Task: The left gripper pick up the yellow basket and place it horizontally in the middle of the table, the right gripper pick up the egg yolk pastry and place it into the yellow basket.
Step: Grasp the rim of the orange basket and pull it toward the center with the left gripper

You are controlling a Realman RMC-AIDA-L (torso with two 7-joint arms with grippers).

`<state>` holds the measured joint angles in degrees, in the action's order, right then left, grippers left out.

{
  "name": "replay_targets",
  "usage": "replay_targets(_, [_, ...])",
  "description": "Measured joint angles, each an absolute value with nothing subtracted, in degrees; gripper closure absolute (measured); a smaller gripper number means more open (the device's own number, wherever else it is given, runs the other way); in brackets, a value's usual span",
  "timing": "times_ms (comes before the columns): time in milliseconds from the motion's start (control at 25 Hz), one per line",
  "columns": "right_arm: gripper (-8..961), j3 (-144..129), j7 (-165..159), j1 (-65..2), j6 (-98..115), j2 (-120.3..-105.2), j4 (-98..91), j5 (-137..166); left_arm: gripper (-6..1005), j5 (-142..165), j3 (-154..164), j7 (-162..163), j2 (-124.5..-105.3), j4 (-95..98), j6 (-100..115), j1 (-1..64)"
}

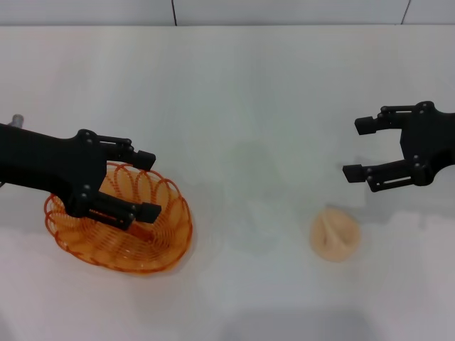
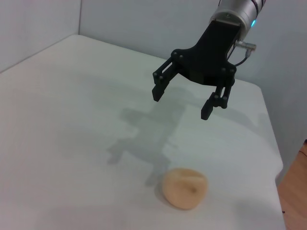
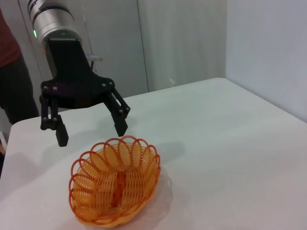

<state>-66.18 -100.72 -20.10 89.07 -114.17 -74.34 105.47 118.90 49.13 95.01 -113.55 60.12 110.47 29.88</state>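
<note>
My left gripper [image 1: 148,185] hangs over the yellow basket [image 1: 121,224], which sits on the table [image 1: 249,106] at the near left. The egg yolk pastry [image 1: 335,234] lies on the table well to the right, with my right gripper [image 1: 361,149] above and just beyond it

The worktop [image 1: 242,99] is plain white and smooth, lit evenly, with soft grey shadows on it. Behind its far edge in the head view runs a pale wall [image 1: 284,11] divided by thin dark seams. The right wrist view shows light grey panelled walls [image 3: 182,43] meeting at a corner, and a person in a red top [image 3: 9,43] standing at the edge. A strip of wood-toned floor [image 2: 295,191] shows beside the worktop.
</note>
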Motion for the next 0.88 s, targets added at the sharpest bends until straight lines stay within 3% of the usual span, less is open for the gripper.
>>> replay_targets(640, [108, -66.2, -100.6, -20.0, 88.7, -114.60, -73.7, 105.5, 114, 119.3, 49.1, 95.4, -113.69, 59.8, 110.2, 29.7])
replay_targets(880, [108, -66.2, -100.7, -20.2, 88.4, -114.92, -73.7, 105.5, 116, 121.3, 48.9, 99.7, -112.32, 60.3, 109.6, 30.8])
